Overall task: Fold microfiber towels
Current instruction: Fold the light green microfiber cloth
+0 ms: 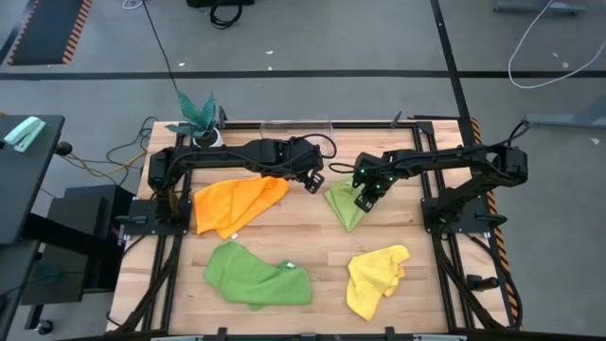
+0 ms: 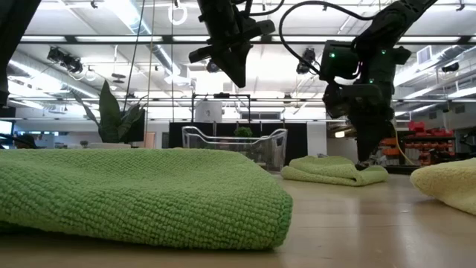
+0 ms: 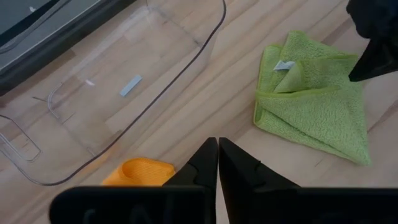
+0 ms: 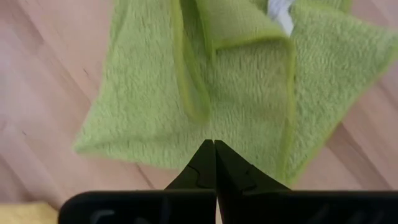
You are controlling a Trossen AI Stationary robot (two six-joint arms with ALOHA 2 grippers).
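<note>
Two black jointed arms with looping cables; right arm (image 1: 445, 170) shows green lights.

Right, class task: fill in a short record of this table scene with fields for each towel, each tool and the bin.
lime towel: folded into a rough triangle, at the table's middle back
orange towel: loosely spread, back left
dark green towel: crumpled, front left
yellow towel: crumpled, front right
left tool: shut, raised between the orange and lime towels
right tool: shut, just above the lime towel
clear bin: at the table's back edge, holds no towels
</note>
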